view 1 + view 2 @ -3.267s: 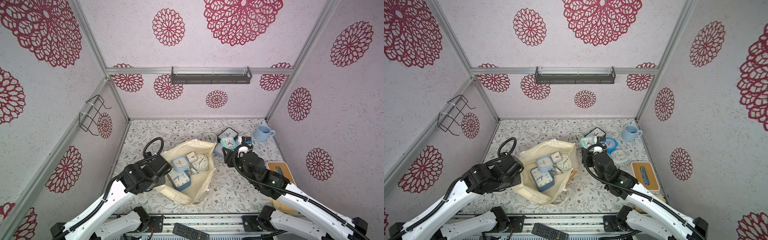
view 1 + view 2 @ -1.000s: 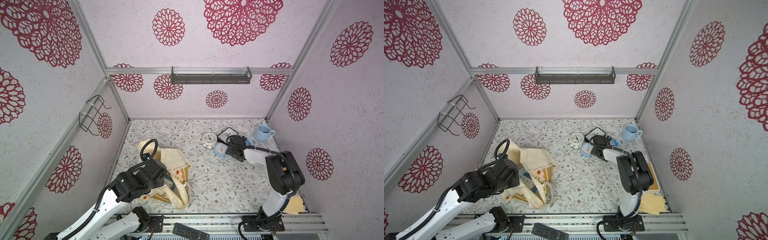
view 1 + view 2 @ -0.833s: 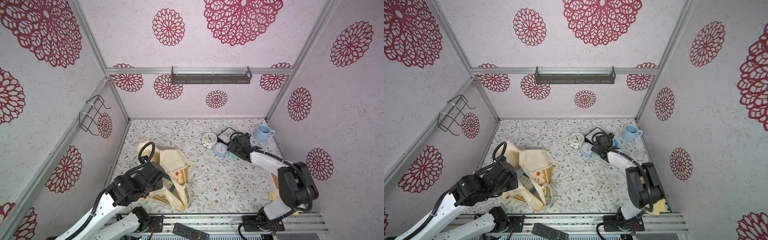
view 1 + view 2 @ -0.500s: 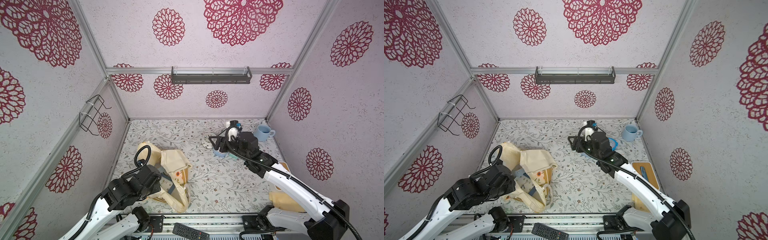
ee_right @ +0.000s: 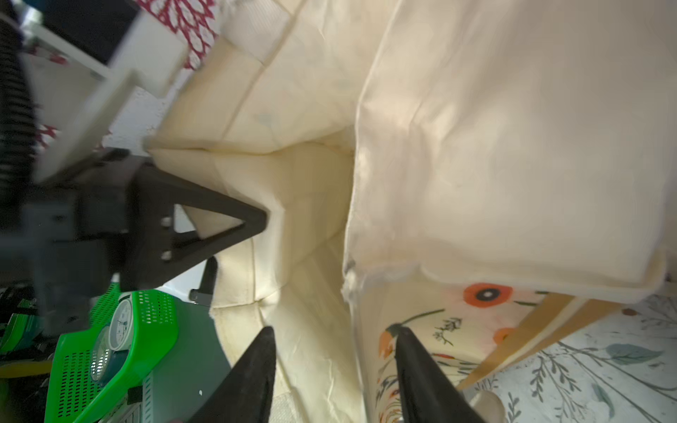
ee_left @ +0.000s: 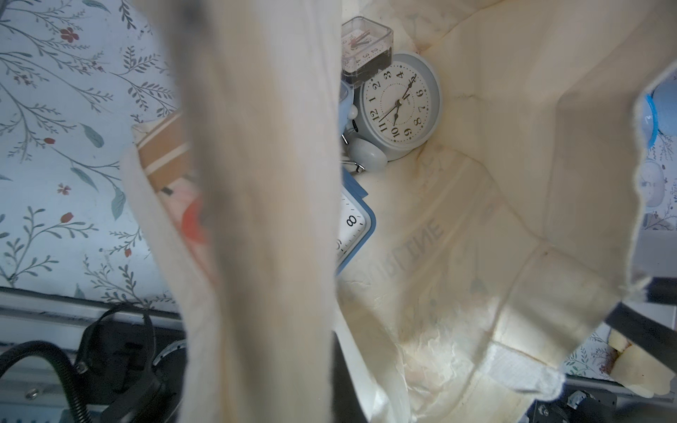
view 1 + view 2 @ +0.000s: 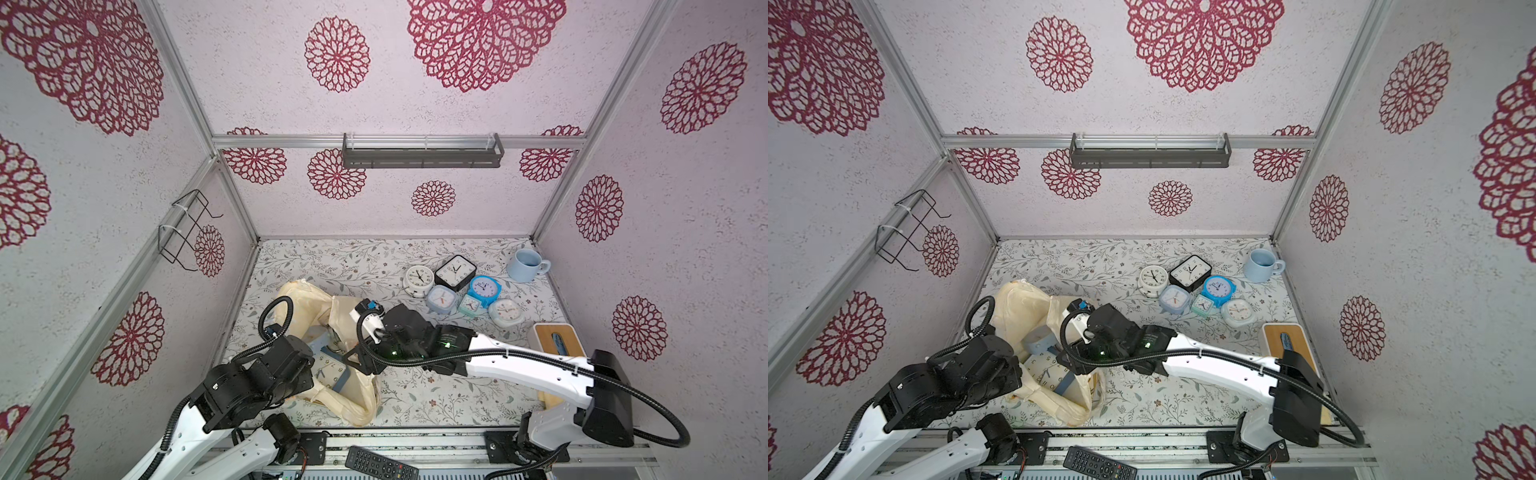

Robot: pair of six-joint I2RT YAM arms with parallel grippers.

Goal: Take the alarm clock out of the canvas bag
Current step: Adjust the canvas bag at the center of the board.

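The cream canvas bag (image 7: 320,316) lies at the table's front left, mouth toward the middle. My left gripper (image 7: 308,371) is shut on the bag's near rim, its fingertips buried in fabric in the left wrist view. Inside the bag (image 6: 494,205) lie a grey round alarm clock (image 6: 399,106), a small clear-cased clock (image 6: 366,47) and a blue square clock (image 6: 353,234). The blue square clock (image 7: 332,370) also shows in a top view. My right gripper (image 5: 335,351) is open and straddles the bag's other rim, one finger inside, one on the printed outside.
Several clocks (image 7: 455,271) stand in a cluster at the back right, with a pale blue mug (image 7: 524,265) behind them. A wood-topped box (image 7: 557,338) lies by the right wall. A remote (image 7: 382,463) lies on the front rail, and a wire rack (image 7: 185,228) hangs on the left wall.
My right arm has swung from the clocks at the back right over to the bag's mouth, its jaws narrowing. The left gripper keeps its hold, and the bag's mouth now shows the blue clock.
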